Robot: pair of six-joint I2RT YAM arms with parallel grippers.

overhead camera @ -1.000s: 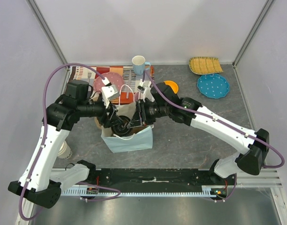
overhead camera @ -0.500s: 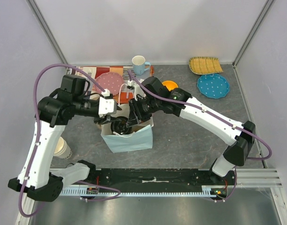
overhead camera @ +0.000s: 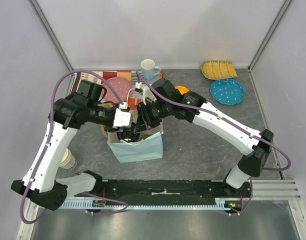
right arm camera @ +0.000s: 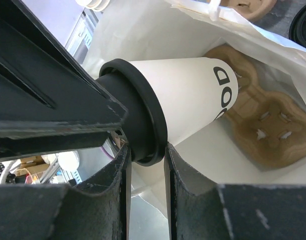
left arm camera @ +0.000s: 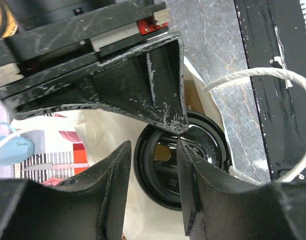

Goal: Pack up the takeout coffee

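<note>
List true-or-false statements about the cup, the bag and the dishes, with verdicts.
1. The right gripper grips the cup at its lid. True.
2. The lid is white. False: it is black.
3. A cardboard carrier lies in the bag under the cup. True.
4. The blue mug is inside the bag. False: it stands behind the bag, at the back of the table.
5. A blue plate lies at the far right. True.
</note>
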